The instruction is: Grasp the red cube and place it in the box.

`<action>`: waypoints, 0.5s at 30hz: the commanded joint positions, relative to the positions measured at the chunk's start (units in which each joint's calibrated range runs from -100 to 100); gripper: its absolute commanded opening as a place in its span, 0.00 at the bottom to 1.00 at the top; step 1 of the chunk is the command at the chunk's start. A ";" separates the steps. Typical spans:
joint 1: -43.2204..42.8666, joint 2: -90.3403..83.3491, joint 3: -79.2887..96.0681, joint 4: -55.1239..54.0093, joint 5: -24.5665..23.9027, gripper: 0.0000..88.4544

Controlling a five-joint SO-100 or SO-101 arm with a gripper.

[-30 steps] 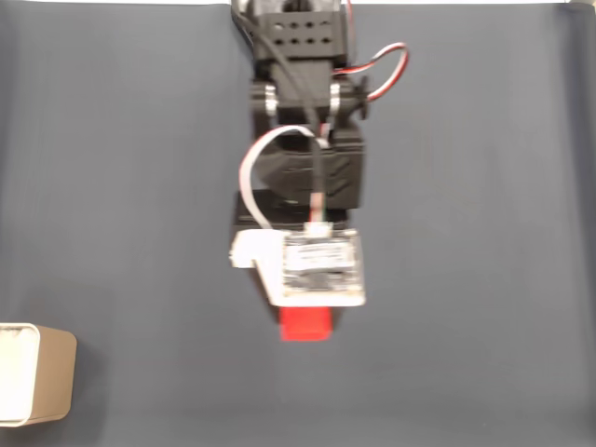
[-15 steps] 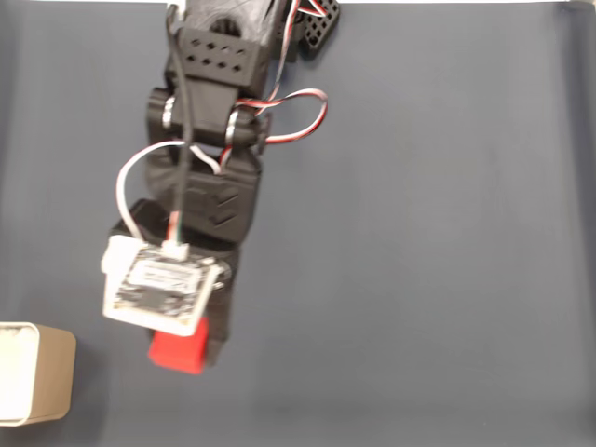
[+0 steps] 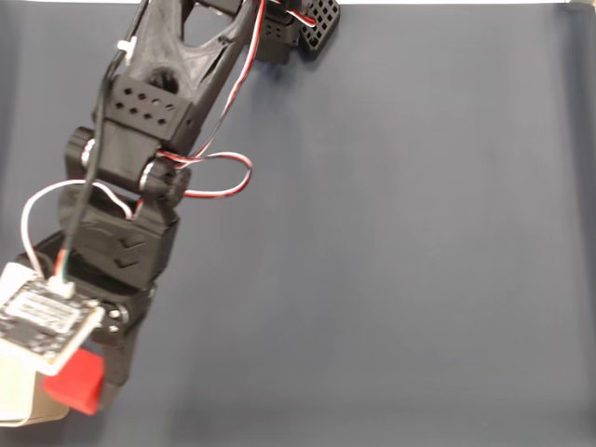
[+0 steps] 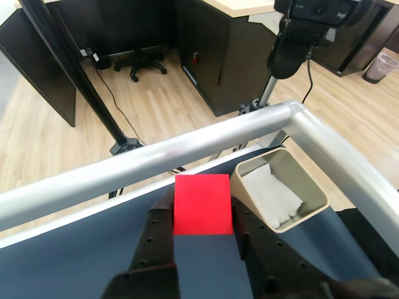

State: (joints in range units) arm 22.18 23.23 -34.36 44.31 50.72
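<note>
Red cube (image 4: 202, 204) in tool (image 4: 202, 215) — beside box (image 4: 279, 188).

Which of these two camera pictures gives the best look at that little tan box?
The wrist view: the box shows its whole rim, thin walls and white inside, just right of the red cube held in the gripper. In the fixed view only a beige sliver of the box peeks out at the lower left, beneath the arm's circuit board.

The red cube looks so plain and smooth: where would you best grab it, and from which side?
By two opposite flat faces, which is how the gripper has it in the wrist view: one of the fingers presses each side of the red cube. The parallel faces give flat pads even contact. Coming from above probably suits it, leaving the sides free.
</note>
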 commanded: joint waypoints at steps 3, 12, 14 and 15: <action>3.39 1.99 -7.98 -1.20 -1.32 0.00; 8.36 10.22 -16.83 -3.25 -0.88 0.00; 9.14 11.69 -18.47 -3.41 -0.93 0.00; 9.50 12.21 -19.11 -3.41 -0.98 0.00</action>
State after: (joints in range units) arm 30.27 35.74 -48.73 42.32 49.74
